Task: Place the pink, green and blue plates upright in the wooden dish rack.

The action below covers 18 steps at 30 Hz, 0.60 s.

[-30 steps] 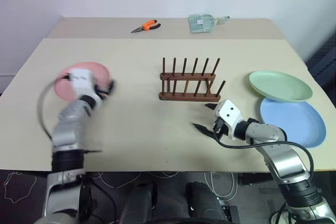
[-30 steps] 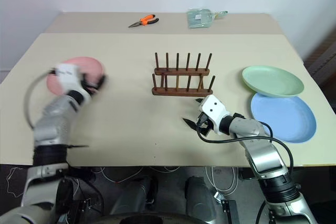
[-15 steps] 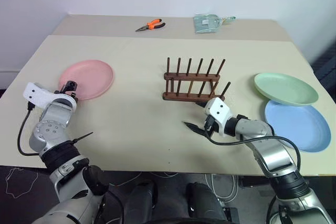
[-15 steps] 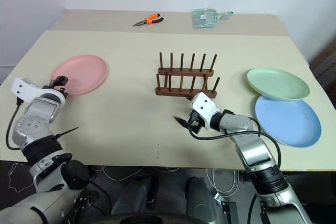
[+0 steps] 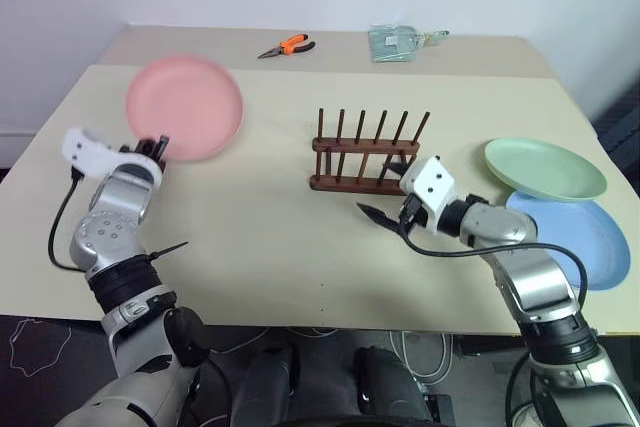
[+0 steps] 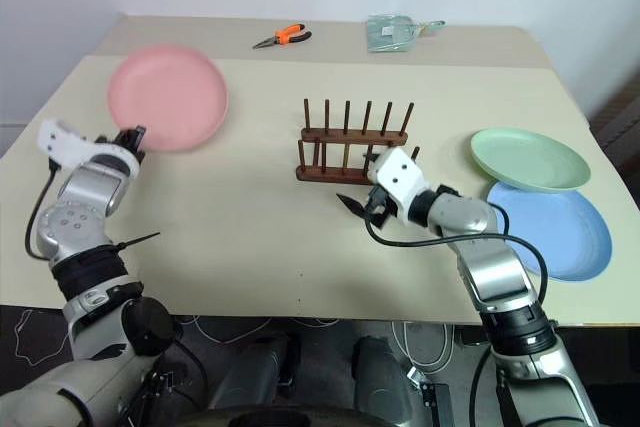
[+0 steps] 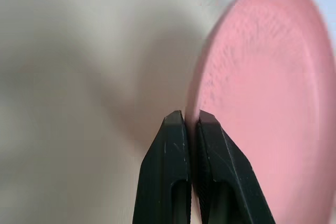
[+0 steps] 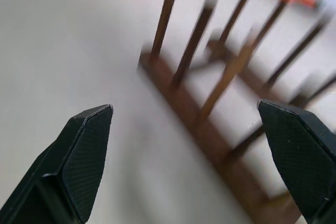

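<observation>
Gripping the pink plate (image 5: 185, 108) by its lower rim, the left gripper (image 7: 191, 124) has its black fingers pinched together on the edge; plate lifted off the table (image 5: 260, 237), tilted up, face toward the camera. Wooden dish rack (image 5: 366, 154) stands well to the right of that gripper, mid-table, dowels bare. Right gripper (image 5: 390, 194) hangs just in front of the rack's near right corner, fingers spread wide, nothing between them. Beyond its wrist, to the right: green plate (image 5: 545, 168) overlapping the blue plate (image 5: 580, 239), both flat. Far edge: orange-handled pliers (image 5: 285, 48) and a translucent green dustpan.
</observation>
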Tool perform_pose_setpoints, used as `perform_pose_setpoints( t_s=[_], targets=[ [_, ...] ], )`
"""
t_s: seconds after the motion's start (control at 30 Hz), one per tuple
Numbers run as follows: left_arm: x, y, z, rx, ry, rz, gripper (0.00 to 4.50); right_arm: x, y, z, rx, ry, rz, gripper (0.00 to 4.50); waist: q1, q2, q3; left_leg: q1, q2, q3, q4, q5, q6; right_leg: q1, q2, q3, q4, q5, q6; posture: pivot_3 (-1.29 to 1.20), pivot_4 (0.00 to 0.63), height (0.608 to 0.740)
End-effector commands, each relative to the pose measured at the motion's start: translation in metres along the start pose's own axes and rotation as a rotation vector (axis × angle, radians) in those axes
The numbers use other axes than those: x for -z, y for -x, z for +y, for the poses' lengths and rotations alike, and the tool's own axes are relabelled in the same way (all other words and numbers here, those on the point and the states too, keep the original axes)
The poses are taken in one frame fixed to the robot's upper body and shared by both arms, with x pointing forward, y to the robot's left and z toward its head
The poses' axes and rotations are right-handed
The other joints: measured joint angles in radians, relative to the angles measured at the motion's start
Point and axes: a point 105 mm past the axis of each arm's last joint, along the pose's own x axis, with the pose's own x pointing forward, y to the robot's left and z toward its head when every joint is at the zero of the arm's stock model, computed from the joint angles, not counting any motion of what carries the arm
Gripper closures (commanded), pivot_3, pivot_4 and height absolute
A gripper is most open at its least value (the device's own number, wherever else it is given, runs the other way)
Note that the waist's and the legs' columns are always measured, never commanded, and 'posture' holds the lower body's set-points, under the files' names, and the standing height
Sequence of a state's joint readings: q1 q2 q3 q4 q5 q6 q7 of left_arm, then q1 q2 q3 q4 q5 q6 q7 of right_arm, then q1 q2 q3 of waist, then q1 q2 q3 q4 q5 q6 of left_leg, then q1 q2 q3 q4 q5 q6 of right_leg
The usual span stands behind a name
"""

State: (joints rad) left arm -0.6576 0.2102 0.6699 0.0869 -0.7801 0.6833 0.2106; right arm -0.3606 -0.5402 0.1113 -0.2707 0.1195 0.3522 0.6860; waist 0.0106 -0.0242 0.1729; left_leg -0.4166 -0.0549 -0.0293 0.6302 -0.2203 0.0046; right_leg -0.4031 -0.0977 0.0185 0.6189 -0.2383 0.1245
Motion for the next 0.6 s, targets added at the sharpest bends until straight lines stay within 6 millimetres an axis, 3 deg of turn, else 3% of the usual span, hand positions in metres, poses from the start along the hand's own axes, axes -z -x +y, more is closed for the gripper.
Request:
perform_pose_setpoints(
  t_s=[0.03, 0.13, 0.23, 0.3, 0.37, 0.47, 0.6],
  targets=[
    [0.003, 0.012, -0.095, 0.327, -0.149, -0.033, 4.43, -0.052, -0.007, -0.016, 0.051, 0.244, -0.123, 0.00, 0.000, 0.000, 0.000, -0.001, 0.000, 0.000, 0.000, 0.000, -0.001, -0.001, 0.000, 0.000, 0.000, 0.000, 0.000, 0.00, 0.150, 0.738],
    [0.020, 0.023, -0.139, 0.473, -0.252, -0.008, 4.43, -0.071, -0.018, -0.021, 0.063, 0.428, -0.144, 0.00, 0.000, 0.000, 0.000, -0.002, 0.000, 0.000, 0.000, 0.001, 0.001, -0.002, 0.000, 0.000, 0.000, 0.000, 0.000, 0.00, 0.150, 0.738],
    [0.042, 0.034, -0.175, 0.578, -0.245, 0.065, 4.43, -0.082, -0.030, -0.029, 0.093, 0.662, -0.133, 0.00, -0.001, 0.000, 0.000, -0.003, 0.000, 0.000, -0.001, 0.003, -0.002, -0.003, 0.000, 0.000, -0.001, 0.000, 0.000, 0.00, 0.150, 0.738],
    [0.056, 0.040, -0.192, 0.631, -0.261, 0.112, 4.43, -0.079, -0.038, -0.037, 0.128, 0.803, -0.091, 0.00, -0.002, 0.000, 0.000, -0.003, -0.001, 0.000, 0.000, 0.003, -0.003, -0.003, 0.000, 0.000, 0.000, 0.000, 0.000, 0.00, 0.150, 0.738],
    [0.061, 0.043, -0.196, 0.646, -0.275, 0.134, 4.43, -0.074, -0.041, -0.044, 0.152, 0.847, -0.061, 0.00, -0.003, 0.000, 0.000, -0.003, -0.001, 0.000, 0.000, 0.003, -0.003, -0.004, 0.001, 0.000, 0.000, 0.000, 0.000, 0.00, 0.150, 0.738],
    [0.066, 0.044, -0.194, 0.639, -0.245, 0.171, 4.50, -0.066, -0.042, -0.050, 0.181, 0.875, -0.032, 0.82, -0.008, 0.000, 0.001, -0.003, 0.000, 0.000, -0.001, 0.004, -0.004, -0.004, 0.001, 0.000, 0.000, 0.000, 0.000, 0.00, 0.150, 0.738],
    [0.072, 0.043, -0.186, 0.618, -0.218, 0.218, 4.50, -0.061, -0.041, -0.051, 0.198, 0.919, -0.012, 2.86, -0.012, 0.000, 0.001, -0.004, 0.000, 0.000, 0.000, 0.005, -0.005, -0.005, 0.001, 0.000, 0.001, 0.000, 0.000, 0.00, 0.150, 0.738]
  ],
)
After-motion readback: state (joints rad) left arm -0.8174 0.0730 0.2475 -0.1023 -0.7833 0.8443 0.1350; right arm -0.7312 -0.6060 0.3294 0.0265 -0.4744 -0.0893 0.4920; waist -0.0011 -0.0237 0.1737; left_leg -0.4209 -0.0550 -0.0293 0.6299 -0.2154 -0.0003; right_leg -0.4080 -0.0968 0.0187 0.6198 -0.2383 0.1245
